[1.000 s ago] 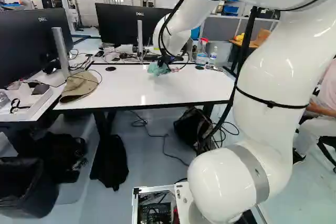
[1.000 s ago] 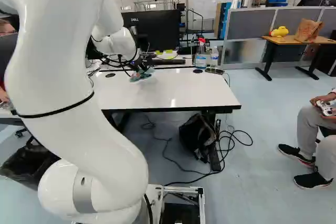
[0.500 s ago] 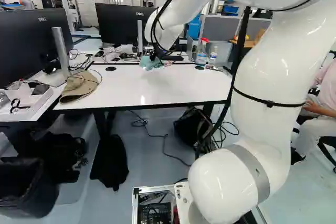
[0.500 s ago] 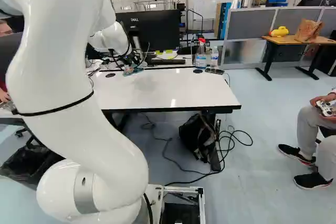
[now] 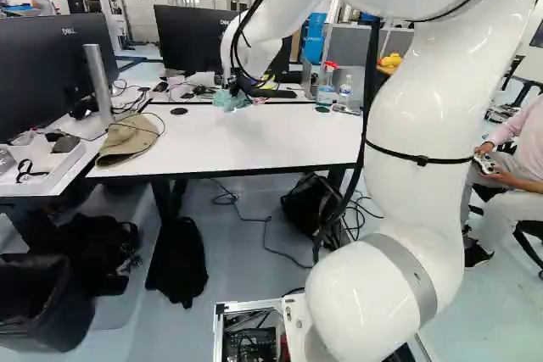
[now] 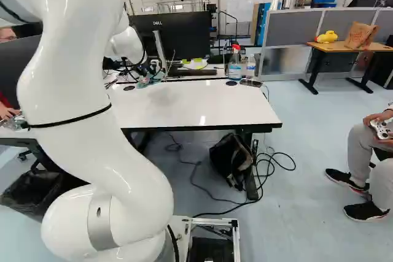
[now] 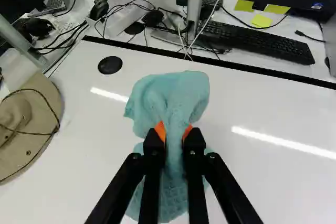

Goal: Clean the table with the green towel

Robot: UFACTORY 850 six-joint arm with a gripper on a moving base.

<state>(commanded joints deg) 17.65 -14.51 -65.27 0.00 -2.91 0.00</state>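
Starting at your left, a shallow white tray (image 5: pixel 64 169) with a black strap in it sits beyond the left edge of the white, black-edged desk (image 5: pixel 208 152). Just right of it, a tan cloth hat (image 5: pixel 129 139) with a dark cord lies at the desk's left edge, and a round black disc (image 7: pixel 110 65) is set in the top near the far left corner.

Farther right, your black two-fingered gripper (image 5: pixel 235 89) has the blue-green cloth towel (image 7: pixel 181 95) just inside the far edge, left of that edge's middle. In the wrist view, you can see its fingers drawn nearly together, with the orange pads (image 7: pixel 160 130) pinching a bunched fold from both sides; the cloth spreads out ahead of and below them. You can't tell whether it touches the desktop.

Past the far edge is a long black keyboard (image 7: pixel 257 40). By the far right corner you have a clear spray bottle with a red head (image 6: pixel 234 65) and, just right of it, a smaller clear bottle (image 6: pixel 250 66).
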